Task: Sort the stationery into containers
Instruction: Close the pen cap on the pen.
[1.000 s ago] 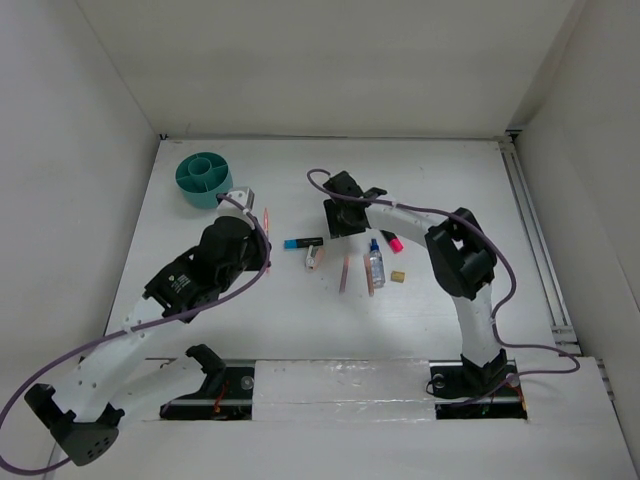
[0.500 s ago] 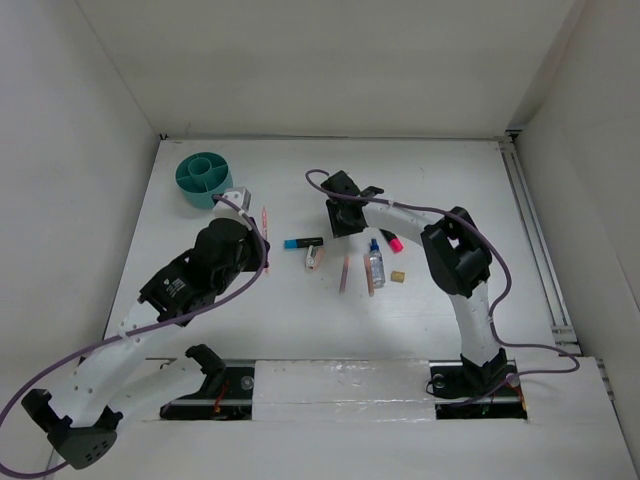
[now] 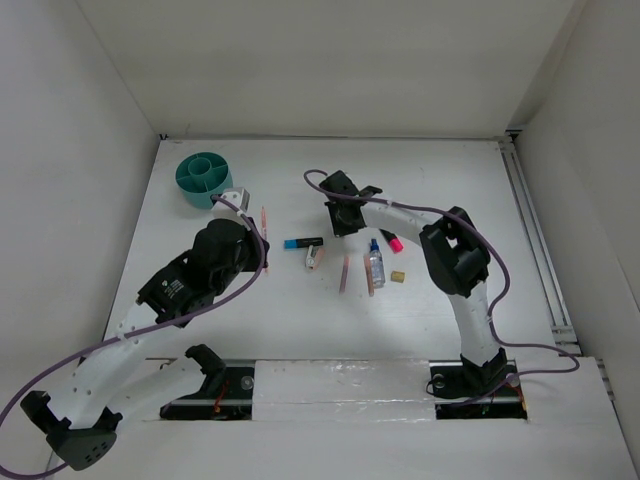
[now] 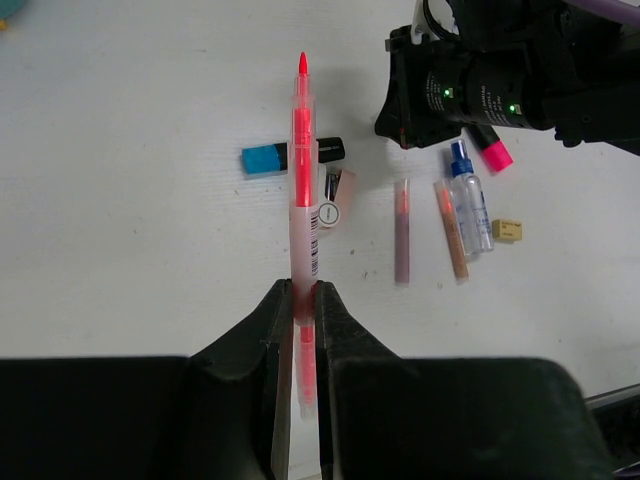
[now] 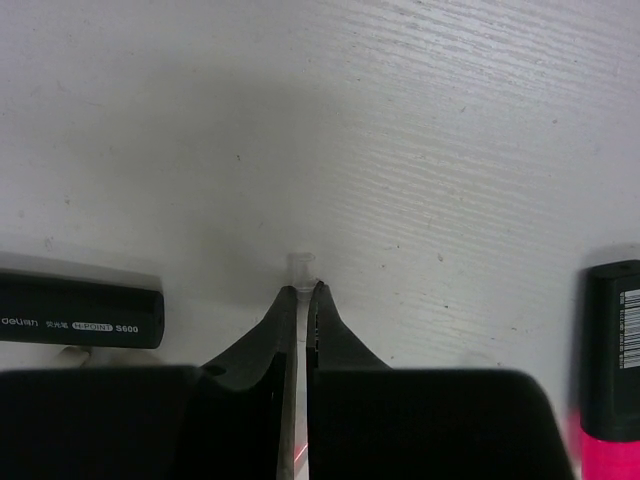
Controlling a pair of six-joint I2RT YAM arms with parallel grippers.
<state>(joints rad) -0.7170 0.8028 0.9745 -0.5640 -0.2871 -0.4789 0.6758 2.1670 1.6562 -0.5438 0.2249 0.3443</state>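
My left gripper (image 4: pixel 303 290) is shut on a salmon-pink pen (image 4: pixel 303 170) and holds it above the table; the pen also shows in the top view (image 3: pixel 264 222), right of the teal tub (image 3: pixel 204 178). My right gripper (image 5: pixel 301 292) is shut on a thin clear pen whose end (image 5: pixel 300 268) sticks out past the tips, low over the table (image 3: pixel 343 220). On the table lie a black marker with a blue end (image 3: pixel 303 242), a pink-white eraser (image 3: pixel 313 259), two pens (image 3: pixel 344 272), a small bottle (image 3: pixel 377 262), a tan block (image 3: pixel 397 276) and a pink-ended marker (image 3: pixel 391 241).
White walls enclose the table on the left, back and right. A rail (image 3: pixel 535 240) runs along the right edge. In the right wrist view the black marker (image 5: pixel 80 310) lies just left of my fingers and the pink-ended marker (image 5: pixel 608 350) to the right.
My left arm has stayed almost still with the pen. My right gripper has shifted a little to the left.
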